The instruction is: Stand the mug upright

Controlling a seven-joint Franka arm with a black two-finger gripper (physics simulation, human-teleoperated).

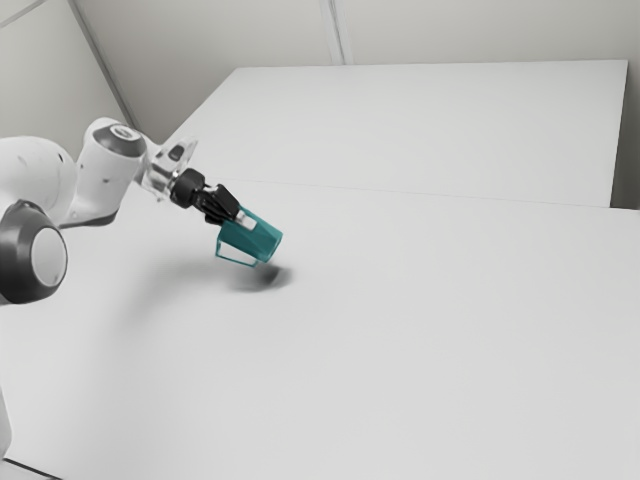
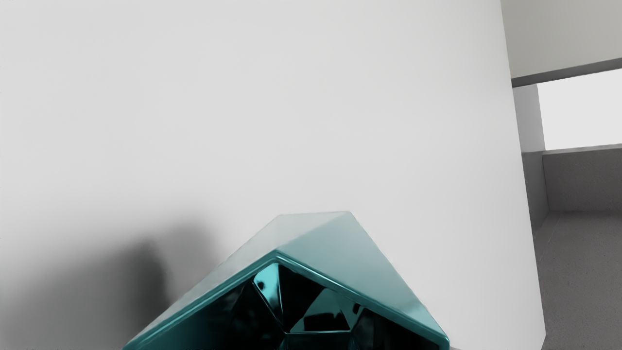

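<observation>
Leaning over white table (image 1: 430,330): teal mug (image 1: 262,240); pale wall (image 1: 480,32) beyond.

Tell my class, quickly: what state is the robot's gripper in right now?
Gripper: closed on the teal mug, holding it tilted, with its open end toward the gripper.

The arm (image 1: 105,180) reaches in from the exterior view's left, its black gripper (image 1: 243,219) holding the teal mug (image 1: 258,241) tilted above the pale worktop (image 1: 420,340). The mug's handle (image 1: 236,262) is on its underside, near a dark shadow (image 1: 272,277).
</observation>
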